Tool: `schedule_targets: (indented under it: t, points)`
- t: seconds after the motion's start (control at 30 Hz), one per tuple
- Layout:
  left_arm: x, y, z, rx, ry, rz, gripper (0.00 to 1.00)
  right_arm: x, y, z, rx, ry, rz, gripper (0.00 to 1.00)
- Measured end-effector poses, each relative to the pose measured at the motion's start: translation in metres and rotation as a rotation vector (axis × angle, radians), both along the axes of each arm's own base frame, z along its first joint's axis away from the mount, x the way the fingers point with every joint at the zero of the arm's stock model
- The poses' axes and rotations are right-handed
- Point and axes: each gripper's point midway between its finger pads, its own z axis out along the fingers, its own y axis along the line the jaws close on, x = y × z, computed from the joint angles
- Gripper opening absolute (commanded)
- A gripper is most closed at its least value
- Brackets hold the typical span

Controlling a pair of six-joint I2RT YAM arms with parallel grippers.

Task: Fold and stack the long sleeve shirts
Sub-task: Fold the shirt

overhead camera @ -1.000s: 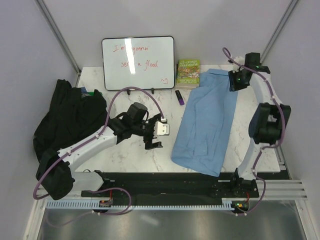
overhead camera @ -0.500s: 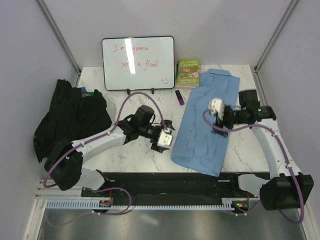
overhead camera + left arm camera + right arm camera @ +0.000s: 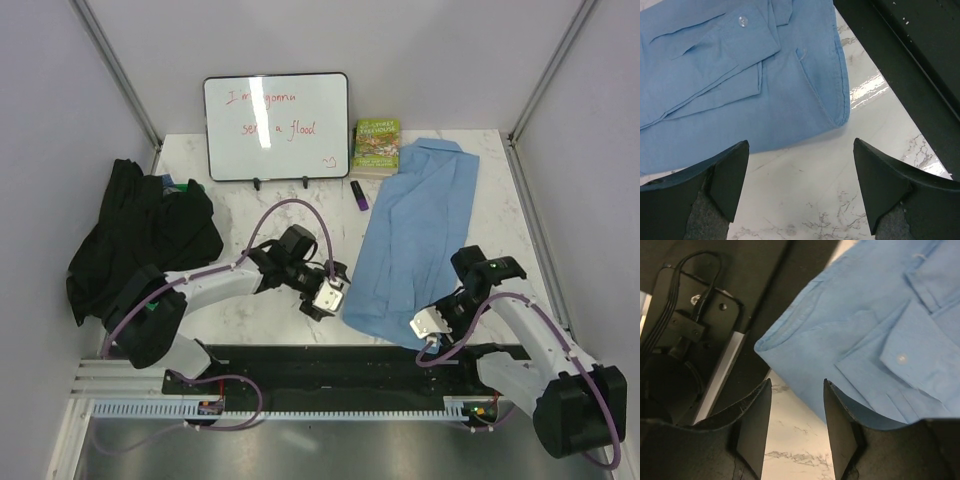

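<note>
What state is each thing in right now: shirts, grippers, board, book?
light blue shirt: folded narrow, sleeves tucked in, lying flat.
black shirt: unfolded, crumpled in a heap at the left.
left gripper: open, empty, by the light blue shirt's near corner.
right gripper: open, empty, at its other near corner.
whiteboard: upright, red writing on it.
book: closed.

— Where's the light blue shirt [image 3: 418, 240]?
— Flat on the right half of the marble table [image 3: 260, 210], folded lengthwise into a long narrow strip. Its collar [image 3: 437, 146] is at the far end, and the hem reaches the near edge, slanting a little leftward.
— Sleeves?
— Tucked in on top. One cuff [image 3: 735, 30] shows near the hem, with a white button on it.
— And the black shirt [image 3: 140, 240]?
— Unfolded, a crumpled heap at the table's left side, spilling over that edge, well apart from the blue one.
</note>
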Motion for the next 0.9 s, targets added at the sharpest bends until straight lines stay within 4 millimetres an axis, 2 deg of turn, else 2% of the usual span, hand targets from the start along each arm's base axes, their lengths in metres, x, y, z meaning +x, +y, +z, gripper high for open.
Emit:
schedule_targets:
  t: [0.17, 0.33, 0.47, 0.63, 0.8, 0.9]
  points:
    - [-0.002, -0.004, -0.012, 0.031, 0.029, -0.017, 0.85, -0.007, -0.008, -0.016, -0.066, 0.086, 0.069, 0.52]
    - [0.0, -0.011, -0.026, 0.062, 0.047, -0.04, 0.81, -0.01, -0.016, -0.023, -0.125, 0.126, 0.114, 0.54]
    - [-0.002, -0.012, -0.031, 0.07, 0.031, -0.073, 0.75, -0.014, -0.017, -0.029, -0.154, 0.168, 0.153, 0.54]
    - [-0.008, -0.017, -0.035, 0.067, -0.023, -0.149, 0.73, -0.015, -0.015, -0.036, -0.165, 0.168, 0.191, 0.52]
    - [-0.018, -0.02, -0.045, 0.077, -0.082, -0.241, 0.72, -0.018, -0.013, -0.045, -0.165, 0.153, 0.215, 0.47]
    - [-0.021, -0.02, -0.055, 0.098, -0.105, -0.273, 0.64, -0.014, -0.012, -0.049, -0.159, 0.129, 0.221, 0.4]
